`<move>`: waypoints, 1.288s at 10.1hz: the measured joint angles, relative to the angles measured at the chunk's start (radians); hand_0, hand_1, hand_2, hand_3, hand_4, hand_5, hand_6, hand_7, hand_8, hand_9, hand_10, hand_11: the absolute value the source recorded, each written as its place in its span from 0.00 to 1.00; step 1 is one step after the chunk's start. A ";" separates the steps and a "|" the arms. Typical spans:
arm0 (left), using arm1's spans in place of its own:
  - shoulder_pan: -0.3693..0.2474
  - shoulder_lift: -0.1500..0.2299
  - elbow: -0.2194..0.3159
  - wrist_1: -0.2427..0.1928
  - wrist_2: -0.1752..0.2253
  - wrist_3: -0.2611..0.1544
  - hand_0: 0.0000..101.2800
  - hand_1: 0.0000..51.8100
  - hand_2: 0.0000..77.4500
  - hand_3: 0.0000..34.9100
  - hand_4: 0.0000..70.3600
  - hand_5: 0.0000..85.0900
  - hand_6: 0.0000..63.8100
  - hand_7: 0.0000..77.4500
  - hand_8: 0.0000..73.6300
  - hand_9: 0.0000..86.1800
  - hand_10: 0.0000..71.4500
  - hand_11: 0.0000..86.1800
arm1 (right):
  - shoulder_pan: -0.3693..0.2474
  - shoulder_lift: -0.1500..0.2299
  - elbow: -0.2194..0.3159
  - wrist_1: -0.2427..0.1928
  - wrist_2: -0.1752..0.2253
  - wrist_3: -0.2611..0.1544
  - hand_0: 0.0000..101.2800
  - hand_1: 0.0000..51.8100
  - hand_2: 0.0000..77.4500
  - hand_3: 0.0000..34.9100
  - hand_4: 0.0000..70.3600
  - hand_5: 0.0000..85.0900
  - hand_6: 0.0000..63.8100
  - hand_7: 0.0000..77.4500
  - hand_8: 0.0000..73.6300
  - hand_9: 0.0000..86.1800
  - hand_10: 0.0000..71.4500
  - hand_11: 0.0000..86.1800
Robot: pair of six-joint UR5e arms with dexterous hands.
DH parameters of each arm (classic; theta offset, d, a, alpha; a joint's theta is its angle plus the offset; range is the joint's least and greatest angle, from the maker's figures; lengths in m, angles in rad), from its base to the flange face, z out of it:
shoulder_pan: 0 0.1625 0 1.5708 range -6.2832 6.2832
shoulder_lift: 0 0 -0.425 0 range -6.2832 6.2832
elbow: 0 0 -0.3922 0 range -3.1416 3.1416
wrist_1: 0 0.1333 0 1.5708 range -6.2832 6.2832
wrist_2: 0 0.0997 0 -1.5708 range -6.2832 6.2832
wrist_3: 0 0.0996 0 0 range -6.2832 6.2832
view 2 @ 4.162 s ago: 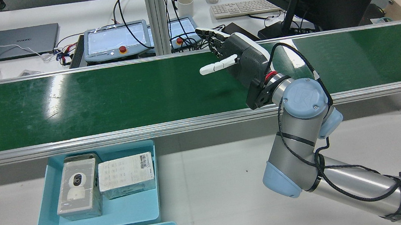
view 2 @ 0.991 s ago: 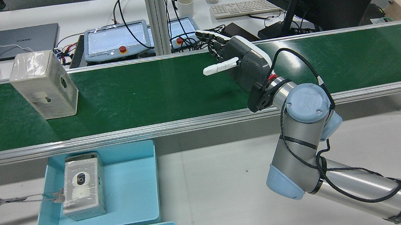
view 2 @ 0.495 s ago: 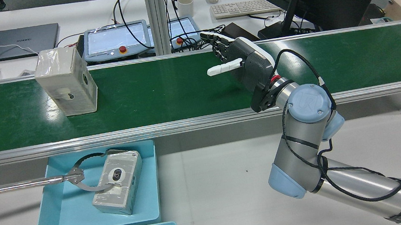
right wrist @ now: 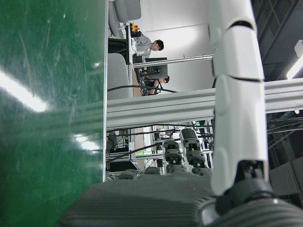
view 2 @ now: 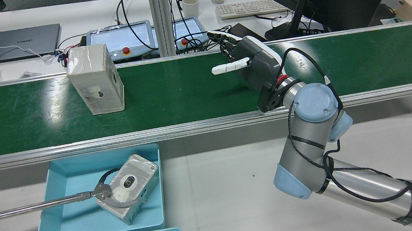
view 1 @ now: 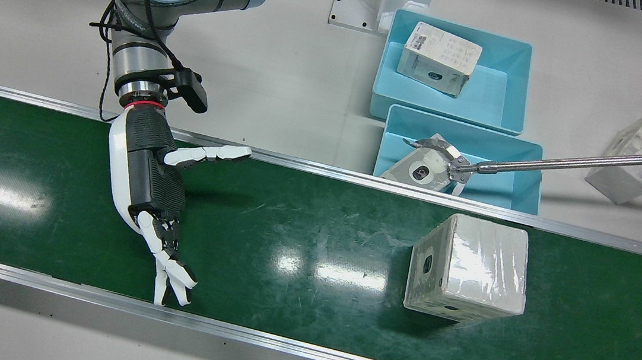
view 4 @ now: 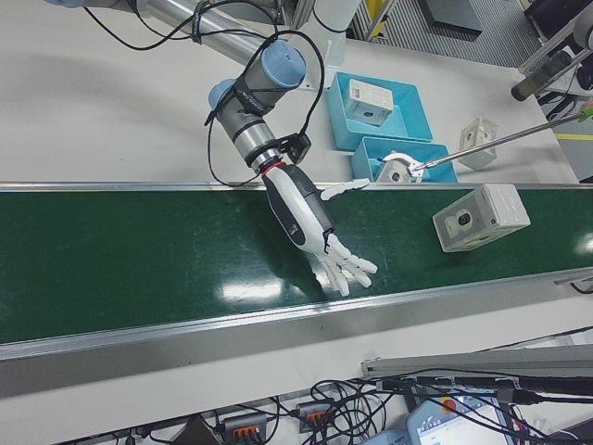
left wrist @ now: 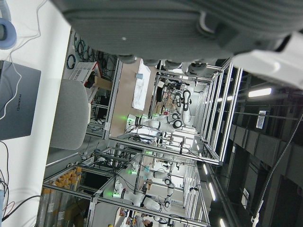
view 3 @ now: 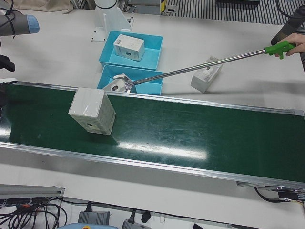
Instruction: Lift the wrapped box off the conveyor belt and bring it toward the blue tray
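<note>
Front view: my right hand (view 1: 152, 198) spread wide, empty, over belt (view 1: 292, 225); box (view 1: 470, 267) well apart. Risk: mistimed closing tips the upright box. Left hand's state: open, empty.

The white table (view 1: 285, 69) carries two blue trays (view 1: 513, 51) at two o'clock and a wrapped box (view 1: 634, 156) at three o'clock, beside the green conveyor belt (view 1: 302, 243).

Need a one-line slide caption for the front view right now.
Open right hand waits over the conveyor belt as the wrapped box approaches.
</note>
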 joint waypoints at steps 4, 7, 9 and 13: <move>0.000 0.000 0.000 0.000 0.000 0.000 0.00 0.00 0.01 0.00 0.00 0.01 0.01 0.01 0.01 0.01 0.01 0.01 | -0.025 0.033 -0.003 0.001 -0.001 -0.022 0.49 0.29 0.13 0.01 0.15 0.17 0.06 0.06 0.00 0.02 0.00 0.01; 0.000 0.000 0.000 0.000 0.000 0.000 0.00 0.00 0.01 0.00 0.00 0.01 0.01 0.01 0.01 0.01 0.01 0.01 | -0.028 0.039 -0.003 0.002 -0.001 -0.021 0.48 0.31 0.08 0.00 0.15 0.15 0.06 0.04 0.00 0.02 0.00 0.01; 0.000 0.000 0.000 0.000 0.000 0.000 0.00 0.00 0.01 0.00 0.00 0.01 0.01 0.01 0.01 0.01 0.01 0.01 | -0.028 0.040 -0.004 0.002 -0.002 -0.023 0.48 0.27 0.03 0.00 0.11 0.14 0.03 0.02 0.00 0.02 0.00 0.01; 0.000 0.000 0.000 0.000 0.000 0.000 0.00 0.00 0.01 0.00 0.00 0.01 0.01 0.01 0.01 0.01 0.01 0.01 | -0.029 0.041 -0.029 0.011 -0.001 -0.028 0.48 0.26 0.06 0.00 0.12 0.14 0.03 0.02 0.00 0.02 0.00 0.01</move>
